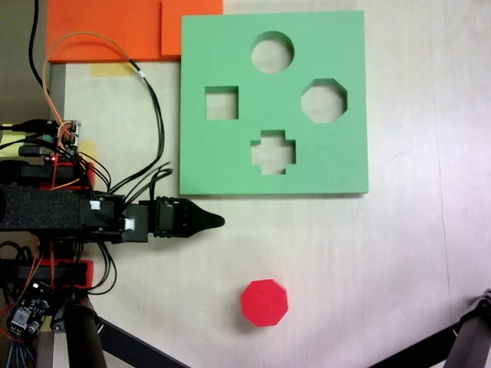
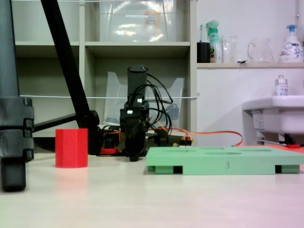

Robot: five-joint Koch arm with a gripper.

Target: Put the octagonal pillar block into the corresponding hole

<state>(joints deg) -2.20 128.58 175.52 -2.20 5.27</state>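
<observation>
One bright red eight-sided foam block (image 1: pixel 265 303) stands upright on your table, well apart from the square green foam board (image 1: pixel 222 153).
Your black gripper (image 1: pixel 218 221) points past the board's near edge, holding nothing (whether its jaws are parted, you cannot tell); the board's eight-sided cutout (image 1: pixel 324 100) lies beside the round one.

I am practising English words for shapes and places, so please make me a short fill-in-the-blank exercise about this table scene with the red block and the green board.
1. The green foam board has ____ cutouts.
2. The bright red foam octagonal block stands on the pale table, ____ the board.
3. In the top-down fixed view, the eight-sided cutout is at the ____ side of the board.
4. The black gripper holds ____.

Missing words: four; outside; right; nothing
</observation>
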